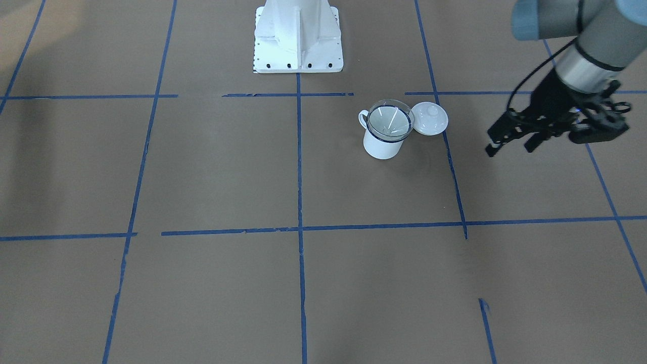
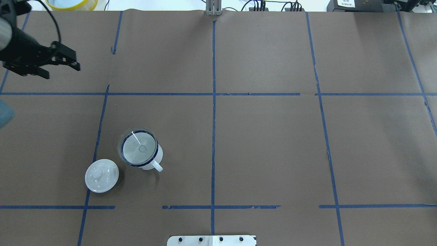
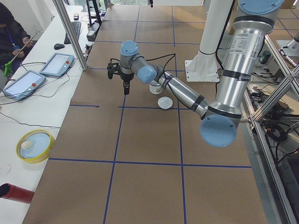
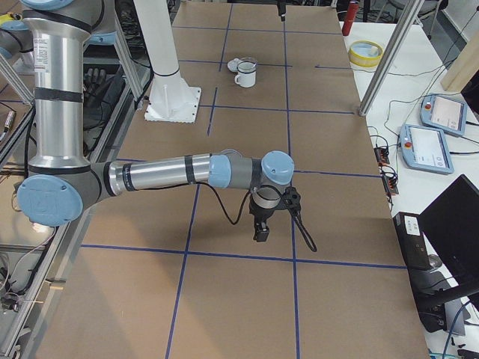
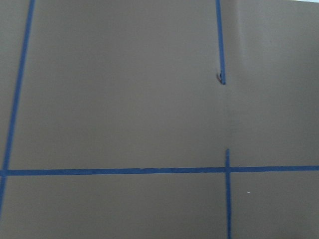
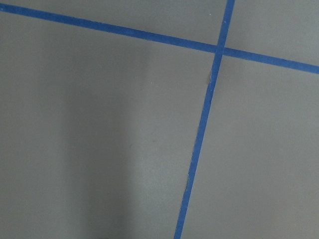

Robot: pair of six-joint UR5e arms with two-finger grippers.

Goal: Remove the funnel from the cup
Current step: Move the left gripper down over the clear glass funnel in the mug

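Observation:
The clear plastic funnel [image 1: 389, 120] sits upright in the mouth of the white enamel cup [image 1: 383, 145] with a dark blue rim. In the overhead view the funnel [image 2: 138, 147] covers the cup [image 2: 154, 161], whose handle points toward the robot's base. My left gripper [image 1: 509, 149] is open and empty, hovering well off to the side of the cup; overhead it [image 2: 63, 71] is at the far left, beyond the cup. My right gripper [image 4: 262, 232] shows only in the exterior right view, far from the cup [image 4: 245, 75], and I cannot tell whether it is open or shut.
A round white knobbed lid [image 2: 101, 175] lies on the table right beside the cup, on the left arm's side. The robot's white base [image 1: 298, 38] stands behind the cup. A yellow-rimmed bowl [image 3: 33, 145] and a red cylinder [image 3: 14, 192] sit off the brown mat.

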